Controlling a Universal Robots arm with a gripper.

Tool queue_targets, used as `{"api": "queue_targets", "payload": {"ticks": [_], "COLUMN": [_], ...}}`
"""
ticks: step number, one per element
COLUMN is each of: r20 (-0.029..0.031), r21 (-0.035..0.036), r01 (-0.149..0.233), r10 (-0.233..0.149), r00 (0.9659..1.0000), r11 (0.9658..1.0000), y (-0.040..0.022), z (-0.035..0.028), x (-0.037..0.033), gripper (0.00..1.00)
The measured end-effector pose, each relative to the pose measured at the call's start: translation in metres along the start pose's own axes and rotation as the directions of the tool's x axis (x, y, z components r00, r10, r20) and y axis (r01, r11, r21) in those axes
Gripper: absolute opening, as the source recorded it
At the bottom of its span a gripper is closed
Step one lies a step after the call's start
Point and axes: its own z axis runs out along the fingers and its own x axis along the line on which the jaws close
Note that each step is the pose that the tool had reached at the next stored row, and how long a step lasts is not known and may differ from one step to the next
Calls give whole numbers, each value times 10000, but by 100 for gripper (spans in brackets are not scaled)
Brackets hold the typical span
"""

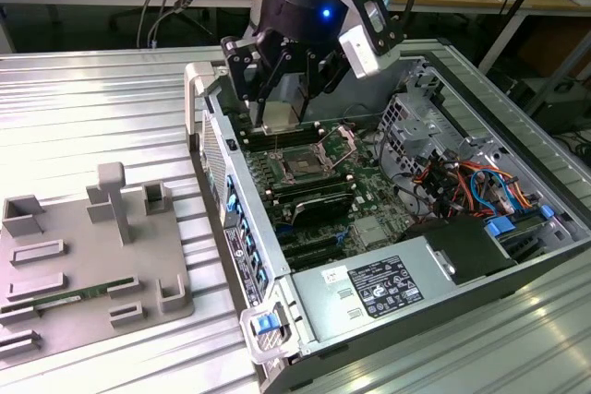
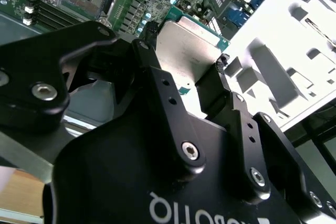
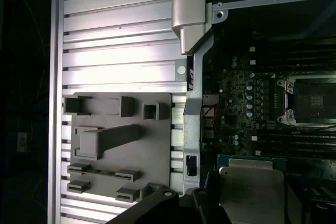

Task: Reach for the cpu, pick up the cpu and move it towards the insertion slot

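Single arm reaching down over the open computer case [image 1: 517,256], gripper [image 1: 279,119] vertical, black fingers [image 2: 157,85] clamped on the cpu [image 2: 189,51]

A ribbed metal table [image 1: 92,108] carries a grey plastic tray [image 1: 83,256] and, just beside it, an open computer case [image 1: 397,283].

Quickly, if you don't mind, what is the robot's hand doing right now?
Hand: closed on the chip, held above the open computer's green board.
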Motion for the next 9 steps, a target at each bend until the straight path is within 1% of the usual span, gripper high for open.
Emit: {"api": "queue_targets", "payload": {"ticks": [5, 9], "r20": [0, 0], "r21": [1, 0], "r01": [0, 0], "r10": [0, 0], "r00": [10000, 10000], "r11": [10000, 10000], "y": [5, 21], "z": [-1, 0], "x": [-51, -84], "gripper": [55, 55]}}
